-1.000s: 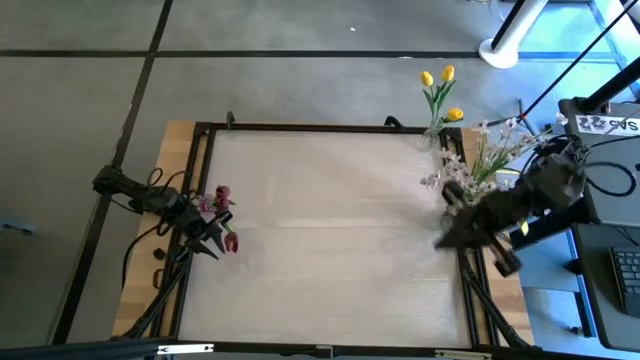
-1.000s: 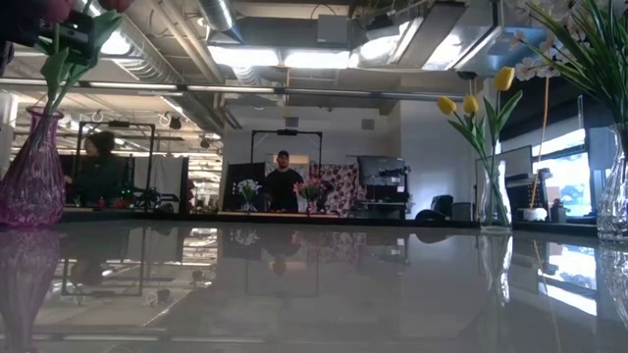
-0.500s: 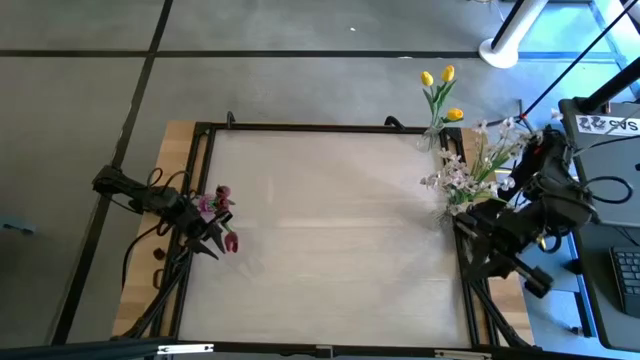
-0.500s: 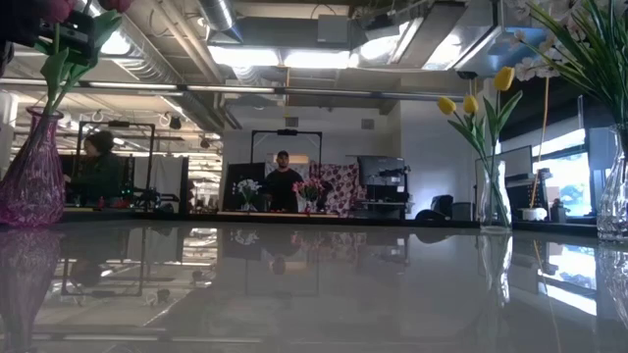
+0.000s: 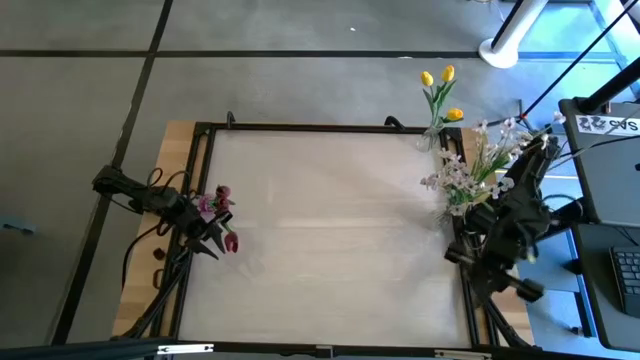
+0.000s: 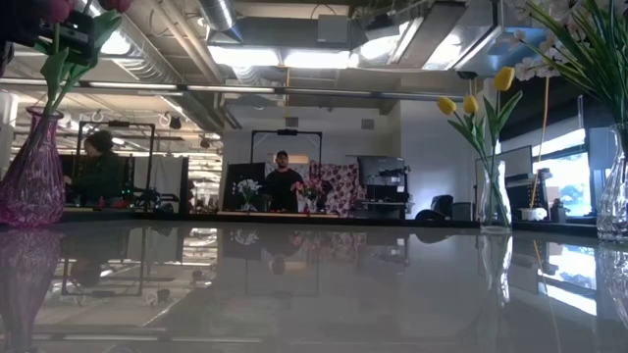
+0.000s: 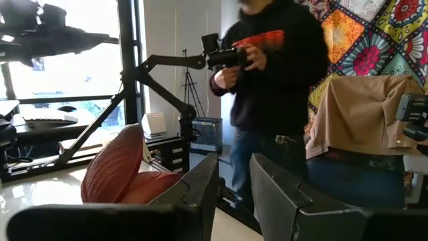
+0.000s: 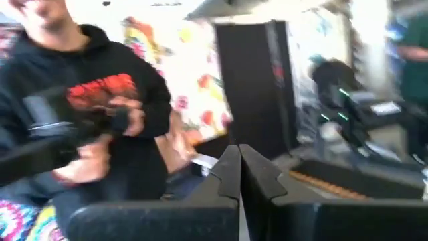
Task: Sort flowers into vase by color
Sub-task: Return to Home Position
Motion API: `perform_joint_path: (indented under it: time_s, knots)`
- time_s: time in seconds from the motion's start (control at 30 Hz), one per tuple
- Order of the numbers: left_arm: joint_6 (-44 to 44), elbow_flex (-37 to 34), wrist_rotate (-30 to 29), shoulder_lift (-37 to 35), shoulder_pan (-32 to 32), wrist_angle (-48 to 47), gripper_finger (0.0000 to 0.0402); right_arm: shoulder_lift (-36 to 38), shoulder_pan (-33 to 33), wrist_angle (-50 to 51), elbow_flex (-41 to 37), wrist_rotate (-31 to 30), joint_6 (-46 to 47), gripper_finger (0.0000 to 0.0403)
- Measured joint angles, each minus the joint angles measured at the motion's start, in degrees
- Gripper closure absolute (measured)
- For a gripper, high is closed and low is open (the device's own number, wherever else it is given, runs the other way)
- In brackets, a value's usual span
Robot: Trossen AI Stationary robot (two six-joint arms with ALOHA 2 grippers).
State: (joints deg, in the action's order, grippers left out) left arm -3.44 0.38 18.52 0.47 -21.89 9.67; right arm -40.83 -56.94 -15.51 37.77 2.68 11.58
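Dark red tulips [image 5: 221, 212] stand in a purple vase [image 6: 29, 176] at the table's left edge. My left gripper [image 7: 234, 182] is right beside them, open by a narrow gap with nothing between its fingers. One tulip head [image 7: 120, 167] sits next to a finger. Yellow tulips [image 5: 440, 92] stand in a clear vase [image 6: 488, 196] at the far right corner. White blossoms [image 5: 468, 168] fill another clear vase [image 6: 616, 191] at the right edge. My right arm [image 5: 500, 235] is folded at the right edge, and its gripper [image 8: 239, 167] is shut and holds nothing. My left gripper has a dark red tulip head [image 7: 137, 184] at the outer side of one finger [image 7: 197, 184]. I cannot tell whether the finger touches it. Nothing lies between the fingers.
The white tabletop [image 5: 330, 230] lies bare between the vases, inside a black frame [image 5: 300, 126]. A person in a black hoodie [image 7: 274, 73] stands beyond the table. A desk with a keyboard [image 5: 625, 270] is to the right of the table.
My right arm has drawn back from over the table beside the white blossoms to the right edge, folding up and sinking. The vases and flowers stand as before.
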Motion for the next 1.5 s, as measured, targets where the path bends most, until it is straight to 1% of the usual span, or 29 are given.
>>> perform_joint_path:
  time_s: [0.1, 0.17, 0.27, 0.33, 0.4, 0.47, 0.57, 0.8, 0.97, 1.03, 1.13, 1.23, 1.33, 1.4, 1.5]
  knots:
    - [0.0, 0.0, 0.01, 0.0, 0.0, 0.0, 0.0317, 5.53, -2.62, -0.91, -4.15, 1.52, -3.15, 0.0402]
    - [0.0, 0.0, 0.0, 0.0, 0.0, 0.0, 0.0317, 8.11, -3.17, 0.44, -6.51, 0.04, -3.81, 0.0402]
    - [0.0, 0.0, 0.02, 0.0, 0.0, -0.02, 0.0317, 12.23, -3.0, 7.74, -8.63, -0.47, -3.98, 0.0402]
    - [0.0, 0.0, 0.04, 0.01, 0.0, 0.04, 0.0317, 15.32, -3.09, 12.03, -9.44, 0.92, -4.91, 0.0402]
    - [0.0, 0.0, 0.04, 0.02, 0.0, -0.02, 0.0317, 18.29, -3.09, 15.55, -11.1, 2.28, -8.11, 0.0402]
    - [0.0, 0.0, 0.05, 0.0, 0.0, -0.02, 0.0317, 20.38, -3.07, 17.27, -13.04, 2.36, -12.1, 0.0402]
    - [0.02, 0.02, 0.09, 0.01, 0.01, -0.04, 0.0317, 23.01, -3.05, 17.15, -16.31, -0.41, -16.28, 0.0402]
    - [0.02, 0.02, 0.2, 0.0, 0.02, 0.0, 0.0317, 31.98, -3.05, 24.0, -22.17, -9.36, -15.03, 0.0403]
    - [0.02, 0.02, 0.21, 0.01, 0.0, 0.0, 0.0317, 38.1, -3.05, 24.52, -26.46, -15.99, -16.36, 0.0403]
    - [0.02, 0.02, 0.2, 0.01, 0.0, 0.0, 0.0317, 40.44, -3.05, 24.38, -28.35, -17.32, -16.36, 0.0403]
    - [0.02, 0.02, 0.2, 0.02, 0.02, -0.02, 0.0317, 40.47, -2.53, 20.29, -31.09, -18.25, -15.96, 0.0403]
    - [0.02, 0.04, 0.21, 0.0, 0.02, -0.02, 0.0317, 40.69, 0.36, 15.23, -33.91, -15.88, -15.37, 0.0403]
    - [0.02, 0.04, 0.2, 0.0, 0.02, -0.02, 0.0317, 40.69, 5.06, 10.72, -36.79, -11.0, -14.59, 0.0403]
    - [0.02, 0.07, 0.22, 0.0, 0.0, 0.02, 0.0317, 40.51, 8.75, 10.42, -37.0, -7.6, -13.12, 0.0403]
    - [0.02, 0.07, 0.21, 0.01, 0.01, -0.01, 0.0317, 40.32, 14.13, 12.33, -37.01, -4.23, -12.84, 0.0403]
